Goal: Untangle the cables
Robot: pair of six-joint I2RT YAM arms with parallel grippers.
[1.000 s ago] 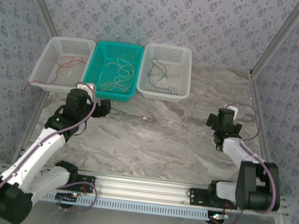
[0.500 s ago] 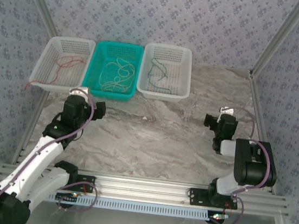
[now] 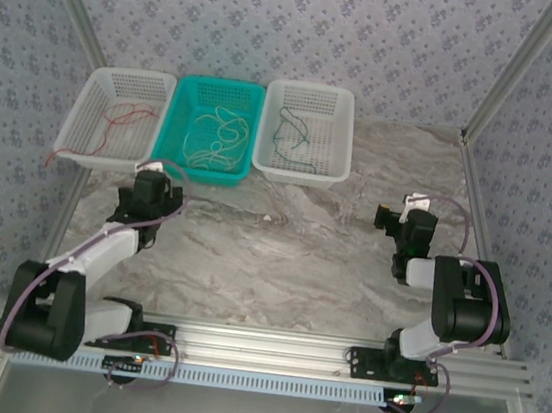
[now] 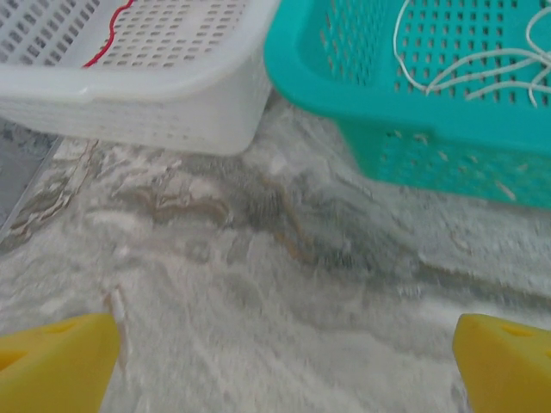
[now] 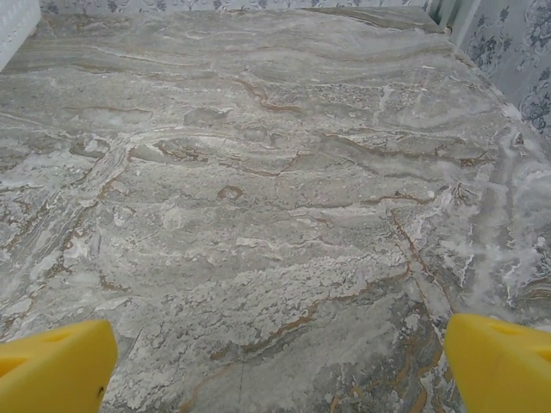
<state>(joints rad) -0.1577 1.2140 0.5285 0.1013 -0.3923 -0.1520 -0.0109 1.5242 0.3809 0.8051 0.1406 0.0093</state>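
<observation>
The cables lie sorted in three baskets at the back. A red cable (image 3: 115,118) sits in the left white basket (image 3: 77,120) with one end trailing over its left side; a strip of that red cable (image 4: 108,34) shows in the left wrist view. Whitish cables (image 3: 214,134) fill the teal basket (image 3: 182,114), and their loops (image 4: 465,73) show there too. A dark green cable (image 3: 289,138) rests in the right white basket (image 3: 343,134). My left gripper (image 3: 149,191) stands open just in front of the baskets. My right gripper (image 3: 400,222) is open over bare marble, holding nothing.
Both arms are reaching out over the table from their bases at the near rail (image 3: 268,352). The marble tabletop (image 3: 280,257) stretches between them. Aluminium frame posts (image 3: 504,68) and patterned walls bound the table on the left, right and back.
The left arm has folded down and drawn its gripper back from the baskets toward the left. The right arm folded in as well during the first half second, then held still.
</observation>
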